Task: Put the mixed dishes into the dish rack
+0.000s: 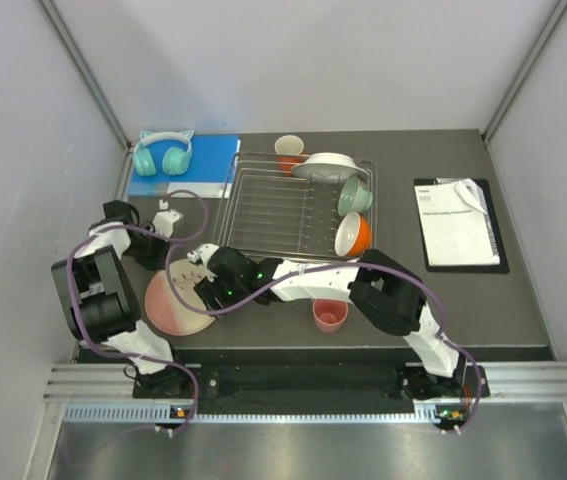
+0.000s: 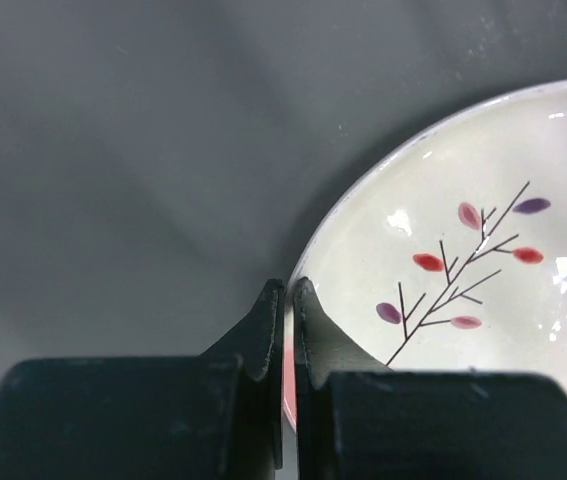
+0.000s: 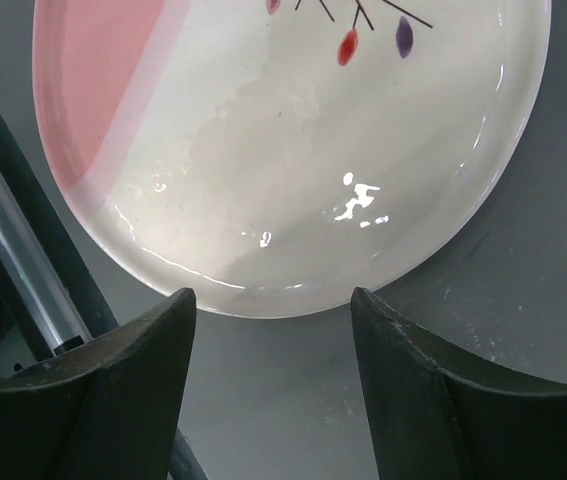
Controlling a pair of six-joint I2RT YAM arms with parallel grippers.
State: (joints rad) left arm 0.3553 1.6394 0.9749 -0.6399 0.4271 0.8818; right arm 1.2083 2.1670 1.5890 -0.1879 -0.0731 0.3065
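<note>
Two arms on one dish here. The round pink-and-cream plate [image 1: 178, 300] with the little sprig pattern sits at about 8 o'clock on the dark grey tabletop [image 1: 483, 300]. That's outside the rectangular silver wire dish rack [image 1: 283, 210], which is up at 12 o'clock.

On the wrist cam the left fingers [image 2: 271, 310] are pinched onto the plate's rim, with a sliver of pink edge showing between them. The right fingers [image 3: 168, 330] are spread wide apart, and the plate's near edge is just past their tips, not touching as far as I can see.

Along the rack's 3 o'clock side there's a white plate [image 1: 330, 166] at the far end. Nearer are a mint-green bowl [image 1: 355, 195] and an orange bowl with a white inside [image 1: 351, 236], both tipped on their sides. The orange mug [image 1: 289, 150] is at the rack's far rim, can't tell if it's inside. The pink cup [image 1: 330, 315] stands on the tabletop at 6 o'clock.
</note>
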